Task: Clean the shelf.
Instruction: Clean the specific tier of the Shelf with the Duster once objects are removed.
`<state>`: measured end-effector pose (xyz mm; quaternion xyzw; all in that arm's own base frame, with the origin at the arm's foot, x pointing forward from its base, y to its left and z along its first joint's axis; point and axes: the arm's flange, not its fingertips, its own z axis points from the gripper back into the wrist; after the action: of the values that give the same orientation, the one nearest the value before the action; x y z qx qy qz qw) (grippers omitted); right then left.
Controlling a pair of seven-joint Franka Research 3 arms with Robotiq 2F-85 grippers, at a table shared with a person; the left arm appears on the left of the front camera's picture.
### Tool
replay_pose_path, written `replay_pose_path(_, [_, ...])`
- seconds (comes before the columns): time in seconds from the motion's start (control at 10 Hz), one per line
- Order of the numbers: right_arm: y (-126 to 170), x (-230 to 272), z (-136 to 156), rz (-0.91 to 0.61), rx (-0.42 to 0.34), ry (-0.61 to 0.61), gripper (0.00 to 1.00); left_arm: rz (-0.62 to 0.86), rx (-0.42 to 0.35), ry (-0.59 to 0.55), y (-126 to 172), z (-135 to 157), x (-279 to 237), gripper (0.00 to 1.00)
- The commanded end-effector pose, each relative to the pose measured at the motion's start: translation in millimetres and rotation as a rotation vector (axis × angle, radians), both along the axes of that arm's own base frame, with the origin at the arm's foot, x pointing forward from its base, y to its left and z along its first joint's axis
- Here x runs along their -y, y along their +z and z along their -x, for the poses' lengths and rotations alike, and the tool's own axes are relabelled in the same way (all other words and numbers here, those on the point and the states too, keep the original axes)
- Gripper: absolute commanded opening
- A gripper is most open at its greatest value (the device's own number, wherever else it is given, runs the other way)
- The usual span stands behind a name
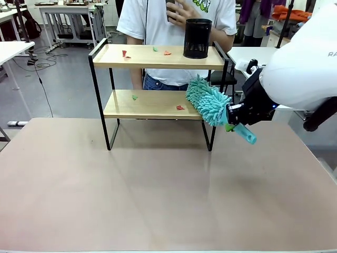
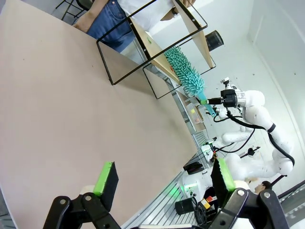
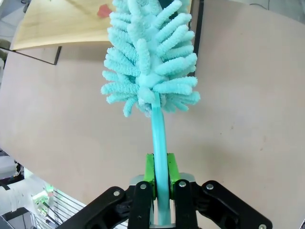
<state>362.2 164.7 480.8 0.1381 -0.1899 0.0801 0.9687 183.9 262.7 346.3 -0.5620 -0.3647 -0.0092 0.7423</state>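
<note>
In the front view we see the shelf (image 1: 158, 57) at twelve o'clock on the counter (image 1: 158, 184), the right claw (image 1: 230, 123) clamped on a teal duster (image 1: 206, 100) at the lower board's three o'clock end; in the left wrist view the left claw (image 2: 164, 176) stands apart; in the right wrist view green pads (image 3: 149, 172) pinch the duster's handle.

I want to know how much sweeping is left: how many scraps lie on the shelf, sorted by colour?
Red scraps: 3
Green scraps: 2
Total visible on the shelf: 5
</note>
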Motion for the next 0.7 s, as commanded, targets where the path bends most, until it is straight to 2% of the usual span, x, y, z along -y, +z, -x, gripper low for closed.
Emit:
replay_pose_path(0.0, [4,-9,-6,-0.01,0.0,-0.021,0.12,0.004,0.036,0.003,1,-1,1,1.0])
replay_pose_path(0.6, [5,-53,-30,-0.042,-0.078,0.022,0.12,0.004,0.036,0.003,1,-1,1,1.0])
